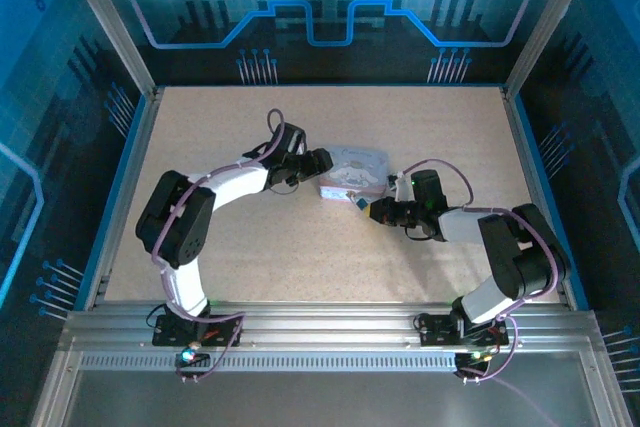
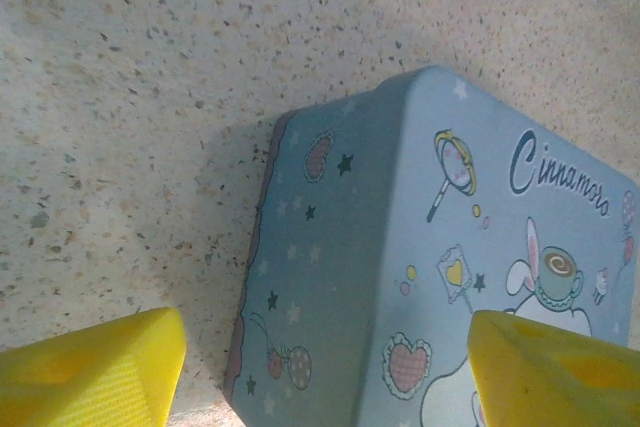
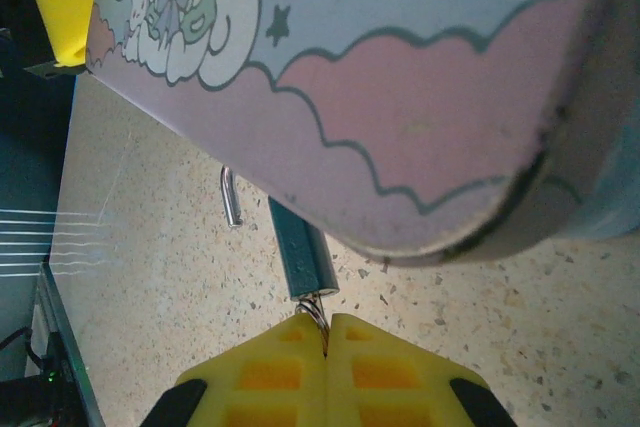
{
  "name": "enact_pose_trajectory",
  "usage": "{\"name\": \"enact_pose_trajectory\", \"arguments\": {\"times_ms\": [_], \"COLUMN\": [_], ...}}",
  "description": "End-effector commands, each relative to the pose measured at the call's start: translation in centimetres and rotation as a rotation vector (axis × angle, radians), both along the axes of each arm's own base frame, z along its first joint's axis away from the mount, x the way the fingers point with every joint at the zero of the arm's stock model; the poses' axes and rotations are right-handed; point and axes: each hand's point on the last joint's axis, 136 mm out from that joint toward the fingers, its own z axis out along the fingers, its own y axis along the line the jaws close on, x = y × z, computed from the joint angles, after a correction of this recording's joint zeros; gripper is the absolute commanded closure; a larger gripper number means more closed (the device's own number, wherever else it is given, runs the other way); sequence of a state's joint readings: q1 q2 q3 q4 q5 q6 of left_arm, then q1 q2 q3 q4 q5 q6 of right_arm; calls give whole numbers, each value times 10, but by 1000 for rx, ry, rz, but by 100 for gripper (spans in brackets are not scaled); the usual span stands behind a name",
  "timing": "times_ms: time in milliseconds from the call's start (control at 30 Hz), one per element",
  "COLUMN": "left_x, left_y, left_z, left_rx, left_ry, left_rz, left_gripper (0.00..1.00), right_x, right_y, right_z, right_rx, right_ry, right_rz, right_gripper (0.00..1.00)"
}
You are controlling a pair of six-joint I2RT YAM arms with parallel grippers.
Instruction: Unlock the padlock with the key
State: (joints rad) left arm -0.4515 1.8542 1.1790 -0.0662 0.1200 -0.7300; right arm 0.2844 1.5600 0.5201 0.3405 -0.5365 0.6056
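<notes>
The padlock [image 3: 305, 250], a small teal-grey block, is held up by the key at the tin's edge, its upper part hidden behind the tin. A silver bend of its shackle [image 3: 232, 197] shows beside it. My right gripper [image 3: 326, 322] is shut on the key [image 3: 320, 310], a thin metal sliver with a wire ring, which meets the lock's lower end. From above, the padlock [image 1: 357, 201] sits just ahead of the right gripper [image 1: 372, 209]. My left gripper [image 2: 325, 377] is open and straddles the tin's corner, one finger over the table and one over the lid.
The silver-blue cartoon tin [image 1: 355, 169] lies mid-table between both arms; its lid [image 2: 420, 247] and its pink side [image 3: 420, 97] are close up. Blue rails and glass walls enclose the speckled table [image 1: 250, 247].
</notes>
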Motion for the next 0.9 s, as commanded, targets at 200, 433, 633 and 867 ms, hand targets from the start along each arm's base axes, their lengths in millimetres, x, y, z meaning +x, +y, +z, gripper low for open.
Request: {"name": "enact_pose_trajectory", "arguments": {"times_ms": [200, 433, 633, 867], "left_x": [-2, -8, -15, -27], "left_y": [-7, -3, -1, 3], "left_z": [-14, -25, -28, -31], "left_rx": [-11, 3, -1, -15], "left_ry": [36, 57, 68, 81], "left_rz": [-47, -47, -48, -42], "left_gripper": [28, 29, 30, 31], "right_x": [-9, -9, 11, 49], "right_y": [-18, -32, -25, -19], "right_z": [-18, -4, 28, 43], "right_rx": [-69, -125, -28, -2], "right_ry": [107, 58, -54, -125], "right_rz": [-48, -22, 9, 16], "right_gripper": [85, 69, 60, 54]}}
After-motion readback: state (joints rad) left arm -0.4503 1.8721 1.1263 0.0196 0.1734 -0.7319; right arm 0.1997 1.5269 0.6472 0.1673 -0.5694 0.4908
